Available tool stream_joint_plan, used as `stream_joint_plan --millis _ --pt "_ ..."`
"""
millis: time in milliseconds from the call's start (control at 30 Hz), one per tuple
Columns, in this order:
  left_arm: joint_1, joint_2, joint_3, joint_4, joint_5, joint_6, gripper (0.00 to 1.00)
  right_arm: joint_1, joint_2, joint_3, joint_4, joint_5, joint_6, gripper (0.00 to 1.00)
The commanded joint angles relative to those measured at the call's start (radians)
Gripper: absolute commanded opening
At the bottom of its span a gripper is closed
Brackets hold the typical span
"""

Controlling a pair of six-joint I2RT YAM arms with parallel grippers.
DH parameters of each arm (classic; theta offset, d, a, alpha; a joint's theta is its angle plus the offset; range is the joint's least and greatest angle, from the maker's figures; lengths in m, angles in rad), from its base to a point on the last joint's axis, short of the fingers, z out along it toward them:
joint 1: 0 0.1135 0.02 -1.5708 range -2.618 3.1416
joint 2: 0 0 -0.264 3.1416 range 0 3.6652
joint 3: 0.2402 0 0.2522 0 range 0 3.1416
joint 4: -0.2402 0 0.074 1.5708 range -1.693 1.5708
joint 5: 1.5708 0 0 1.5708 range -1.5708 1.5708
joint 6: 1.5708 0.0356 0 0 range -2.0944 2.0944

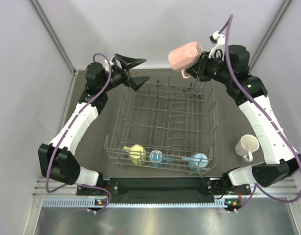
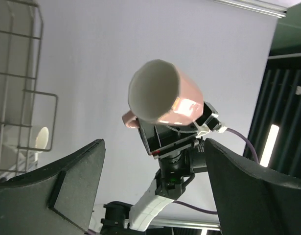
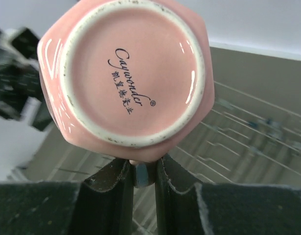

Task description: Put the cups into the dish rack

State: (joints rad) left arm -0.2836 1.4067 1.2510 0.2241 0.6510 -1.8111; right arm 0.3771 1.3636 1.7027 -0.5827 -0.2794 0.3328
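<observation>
A: Any words to read?
B: Yes. The bottom of the pink cup (image 3: 128, 73) has curly letters, maybe "Caywonder". There is a tiny ® toward 5 o'clock and Chinese signs just below.

Pink mug (image 1: 185, 55) aloft above far right corner of dish rack (image 1: 160, 115), tipped on side, pale mouth facing left, handle pinched in right gripper (image 1: 193, 68); glazed base carries dark printed maker's mark. Grey wire rack sits mid-table. In its near row, left to right: yellow mug (image 1: 136, 153), light blue mug (image 1: 156, 157), blue mug (image 1: 196, 160). White mug (image 1: 247, 146) upright on table, just right of rack.
</observation>
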Motion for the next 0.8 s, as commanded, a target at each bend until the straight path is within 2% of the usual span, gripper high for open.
stream_joint_plan --millis 0,67,167,333,500,767 --pt "0.036 -0.022 0.096 -0.210 0.081 0.182 0.86 -0.003 0.017 0.015 -0.018 0.147 -0.133 0.00" --pt "0.057 -0.012 0.158 -0.325 0.098 0.270 0.86 -0.003 0.032 0.002 -0.040 0.192 -0.161 0.00" --pt "0.107 -0.003 0.212 -0.414 0.124 0.343 0.84 -0.003 0.060 -0.041 -0.054 0.255 -0.201 0.00" --pt "0.150 0.000 0.205 -0.427 0.165 0.355 0.83 -0.003 0.091 -0.089 -0.074 0.338 -0.216 0.00" --pt "0.181 0.023 0.195 -0.427 0.208 0.351 0.83 -0.001 0.130 -0.156 -0.045 0.361 -0.204 0.00" --pt "0.215 0.064 0.200 -0.416 0.246 0.334 0.81 -0.001 0.201 -0.173 -0.040 0.398 -0.202 0.00"
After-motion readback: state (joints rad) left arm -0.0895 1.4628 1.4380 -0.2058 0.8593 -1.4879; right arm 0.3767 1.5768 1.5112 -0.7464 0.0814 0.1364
